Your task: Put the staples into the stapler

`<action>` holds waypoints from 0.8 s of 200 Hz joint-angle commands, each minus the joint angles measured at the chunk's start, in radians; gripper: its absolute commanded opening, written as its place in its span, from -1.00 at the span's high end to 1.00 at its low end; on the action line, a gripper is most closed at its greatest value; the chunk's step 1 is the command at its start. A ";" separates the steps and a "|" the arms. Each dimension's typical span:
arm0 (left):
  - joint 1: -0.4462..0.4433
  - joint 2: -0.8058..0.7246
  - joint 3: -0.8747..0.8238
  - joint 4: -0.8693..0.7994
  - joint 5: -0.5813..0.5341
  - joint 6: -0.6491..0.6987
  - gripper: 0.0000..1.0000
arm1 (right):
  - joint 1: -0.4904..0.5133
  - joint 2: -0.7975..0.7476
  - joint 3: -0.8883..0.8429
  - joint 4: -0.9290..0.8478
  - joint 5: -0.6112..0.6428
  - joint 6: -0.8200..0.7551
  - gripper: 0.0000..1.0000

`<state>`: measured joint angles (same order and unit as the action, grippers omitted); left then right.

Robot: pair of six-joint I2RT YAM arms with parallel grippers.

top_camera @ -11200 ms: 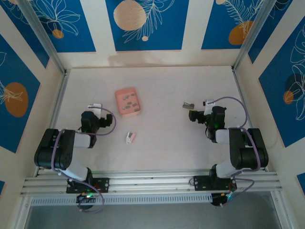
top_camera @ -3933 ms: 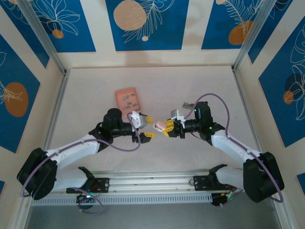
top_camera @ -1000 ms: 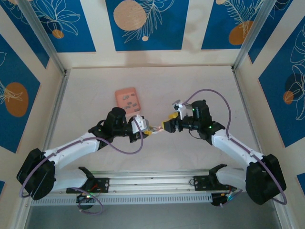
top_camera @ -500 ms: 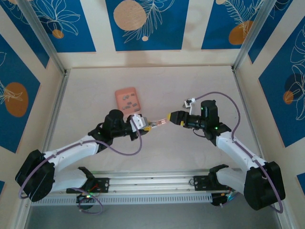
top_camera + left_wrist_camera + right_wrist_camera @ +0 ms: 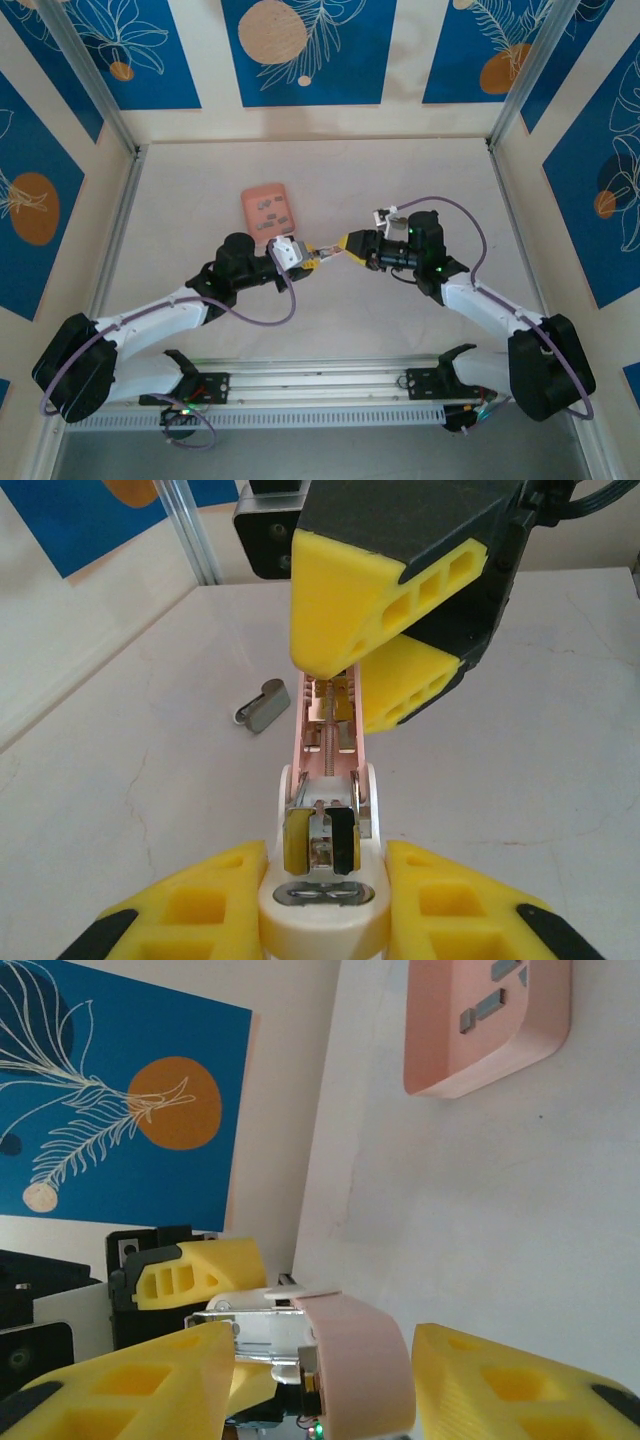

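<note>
Right tool (image 5: 349, 243) back at stapler (image 5: 325, 770), grip unclear | left tool (image 5: 308, 263) clenches it | grey oval object (image 5: 262, 704) beside

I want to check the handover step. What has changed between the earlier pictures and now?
The right pincer, which had drawn back to the right half a second ago, has moved left again; its fingers now straddle the far end of the open stapler. Whether they grip it I cannot tell. The left pincer still holds the stapler's white base. The pink tray with the staples has stayed in place.
</note>
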<state>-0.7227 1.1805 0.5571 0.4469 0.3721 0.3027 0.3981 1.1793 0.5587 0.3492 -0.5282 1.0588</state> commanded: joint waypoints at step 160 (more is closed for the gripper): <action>-0.018 0.075 0.241 -0.451 0.032 -0.045 -0.27 | 0.046 -0.105 0.163 -0.609 0.513 -0.419 0.82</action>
<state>-0.7273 1.2045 0.6960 0.2028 0.3702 0.2665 0.4194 1.0683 0.6743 -0.1104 -0.1215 0.7681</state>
